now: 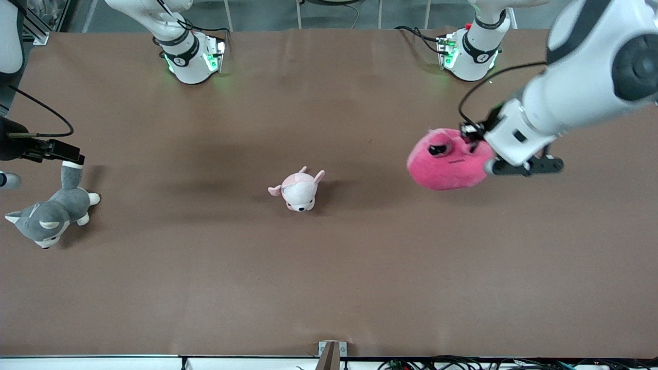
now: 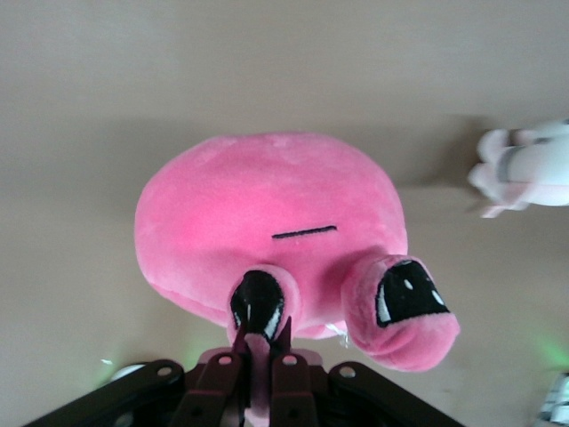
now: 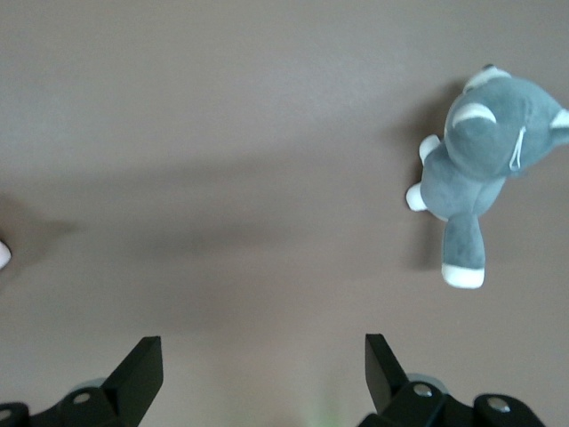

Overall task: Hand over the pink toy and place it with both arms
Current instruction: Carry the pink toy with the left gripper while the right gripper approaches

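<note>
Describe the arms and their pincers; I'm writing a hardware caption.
Both arms are glossy white with black joint bands; green lights glow at the bases. The left arm carries a thin black cable and a black pincer. The right pincer has black, wedge-shaped fingers.

Pale plush cut by the left wrist view's edge, right arm mostly outside the front view

Hot-pink toy; grey/wht dog plush; brown table.
</note>
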Available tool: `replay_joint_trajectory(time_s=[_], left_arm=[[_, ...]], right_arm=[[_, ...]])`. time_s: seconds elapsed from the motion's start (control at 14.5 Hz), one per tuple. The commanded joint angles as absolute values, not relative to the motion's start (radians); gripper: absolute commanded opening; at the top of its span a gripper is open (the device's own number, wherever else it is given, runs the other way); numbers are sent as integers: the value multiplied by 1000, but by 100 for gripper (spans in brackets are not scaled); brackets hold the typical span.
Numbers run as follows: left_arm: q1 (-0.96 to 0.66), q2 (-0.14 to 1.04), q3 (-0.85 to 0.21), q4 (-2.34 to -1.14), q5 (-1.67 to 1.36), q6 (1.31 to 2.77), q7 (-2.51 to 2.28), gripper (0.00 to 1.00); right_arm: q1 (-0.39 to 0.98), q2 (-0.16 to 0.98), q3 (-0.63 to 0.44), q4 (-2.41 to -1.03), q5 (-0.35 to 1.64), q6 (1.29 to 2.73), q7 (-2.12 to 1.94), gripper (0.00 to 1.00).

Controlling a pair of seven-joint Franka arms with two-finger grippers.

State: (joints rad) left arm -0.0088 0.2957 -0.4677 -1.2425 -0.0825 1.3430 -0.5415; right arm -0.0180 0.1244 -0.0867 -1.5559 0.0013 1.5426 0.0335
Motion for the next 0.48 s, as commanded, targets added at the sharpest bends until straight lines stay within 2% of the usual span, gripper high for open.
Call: replay_joint_trajectory(time_s=[0.0, 0.41], left_arm=[[-81, 310, -518, -1174, -92, 1341, -702, 0], [-284, 327, -517, -1151, -91, 1505, -903, 0]], right_arm=[[-5, 101, -69, -1557, 32, 1514, 301, 100], [175, 94, -67, -1557, 217, 1500, 975, 100]])
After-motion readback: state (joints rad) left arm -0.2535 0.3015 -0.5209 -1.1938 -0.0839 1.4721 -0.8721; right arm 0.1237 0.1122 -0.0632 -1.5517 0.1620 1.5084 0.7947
